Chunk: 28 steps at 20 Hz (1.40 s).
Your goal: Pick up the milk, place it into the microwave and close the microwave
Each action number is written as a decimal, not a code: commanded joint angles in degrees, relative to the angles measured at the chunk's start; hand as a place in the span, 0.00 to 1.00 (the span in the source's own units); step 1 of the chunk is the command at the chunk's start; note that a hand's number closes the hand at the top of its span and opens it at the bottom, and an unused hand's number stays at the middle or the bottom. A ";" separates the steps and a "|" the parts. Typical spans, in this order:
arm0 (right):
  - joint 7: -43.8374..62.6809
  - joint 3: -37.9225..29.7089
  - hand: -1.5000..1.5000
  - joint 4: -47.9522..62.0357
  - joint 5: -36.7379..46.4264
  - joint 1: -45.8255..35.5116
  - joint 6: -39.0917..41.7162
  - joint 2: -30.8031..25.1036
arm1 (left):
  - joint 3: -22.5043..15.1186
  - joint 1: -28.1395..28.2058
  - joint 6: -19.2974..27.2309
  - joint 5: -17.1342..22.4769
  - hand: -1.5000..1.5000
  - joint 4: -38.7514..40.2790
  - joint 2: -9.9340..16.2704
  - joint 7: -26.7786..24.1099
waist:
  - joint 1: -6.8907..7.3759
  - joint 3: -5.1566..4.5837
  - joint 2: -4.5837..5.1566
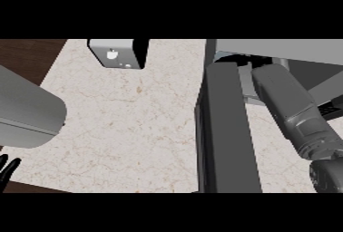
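Rt forearm (288, 106) stretched up and away across the counter (127, 122), far end going in under the microwave (281, 47) body at top rt. Judged as reaching into the cavity to set the milk down. Rt hand hidden past that opening; grip can't be told, no way to say what it holds.

Milk not visible anywhere. Probably inside the microwave or in the hidden hand, but that's a guess. Which way it points, upright or tipped, long axis: can't tell.

Microwave door (224, 131) swung wide open, seen edge-on as a dark slab running toward the lower edge, just left of the rt forearm. Left open so the arm has room; closing not yet done.

Left hand (9, 166) resting at lower-left edge, fingers straight and up, holding nothing, well apart from the door.

Small grey-and-black appliance (117, 53) at top of counter, type unclear, well apart from the door.
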 commanded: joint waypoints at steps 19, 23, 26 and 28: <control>-11.64 -6.63 0.00 -0.91 -8.61 12.08 31.83 1.28 | -15.09 -2.67 -10.62 -14.27 0.00 9.42 -3.26 -3.80 | -6.60 -0.23 -3.39; -16.35 -5.79 0.00 -1.70 -8.75 19.75 37.97 1.02 | -16.52 -7.64 -8.69 -18.10 0.00 12.96 -5.08 -3.76 | -7.97 -0.27 -3.83; -14.88 -5.18 0.00 -2.38 -9.45 20.78 39.02 5.06 | -18.67 -8.47 -7.12 -26.34 0.00 17.43 -7.37 -7.82 | -8.93 -0.37 -4.46; -14.46 -3.98 0.00 -4.73 -9.40 22.65 38.02 5.93 | -20.01 -10.08 -5.82 -28.71 0.00 18.54 -8.51 -8.88 | -9.41 -0.40 -4.68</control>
